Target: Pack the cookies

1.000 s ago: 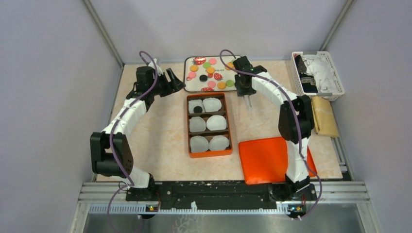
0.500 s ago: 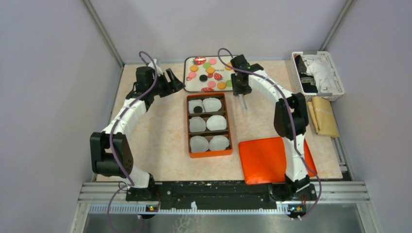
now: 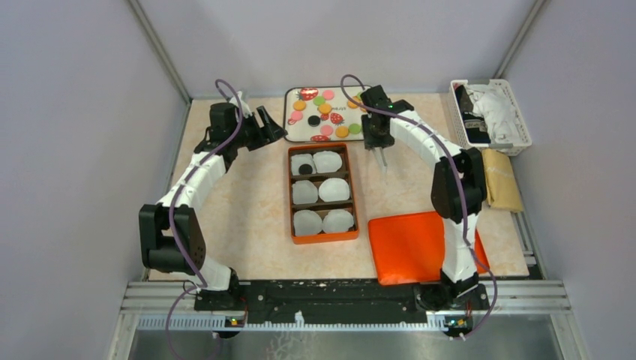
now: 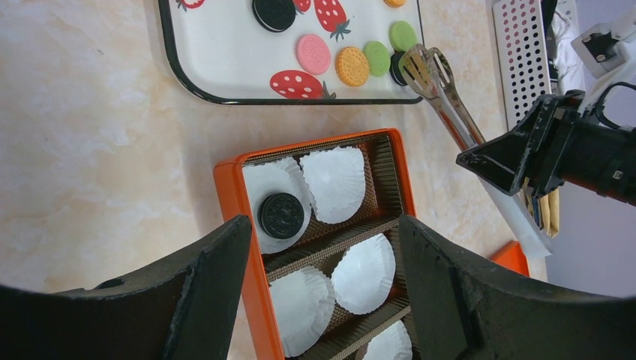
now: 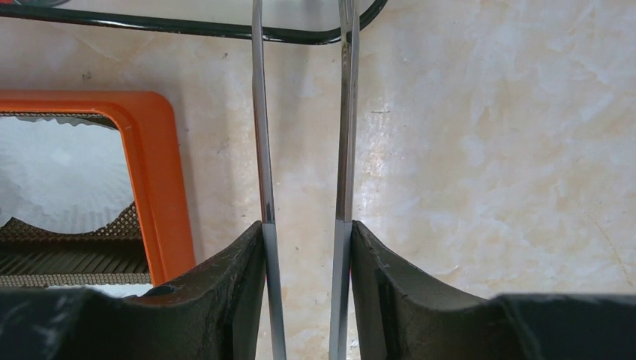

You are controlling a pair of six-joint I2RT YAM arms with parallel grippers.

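Note:
Black, green, orange and pink cookies point(image 3: 342, 131) lie on a white strawberry-print tray point(image 3: 300, 129) at the back. The tray also shows in the left wrist view point(image 4: 225, 60). One black cookie point(image 3: 305, 169) sits in the far left paper cup of the orange box point(image 3: 323, 238), also seen in the left wrist view point(image 4: 282, 215). My left gripper point(image 3: 271, 127) is open and empty, left of the tray. My right gripper point(image 3: 377, 135) is shut on metal tongs point(image 3: 383, 159), right of the box. The tong arms point(image 5: 260, 112) stand apart and hold nothing.
Several empty white paper cups point(image 3: 321, 192) line the box. An orange lid point(image 3: 420, 247) lies at the front right. A white basket point(image 3: 491, 112) with cloths and a tan packet point(image 3: 501, 180) stand along the right edge.
My right gripper swung a little left with the tongs, then back right to about where it was. The left arm has not moved.

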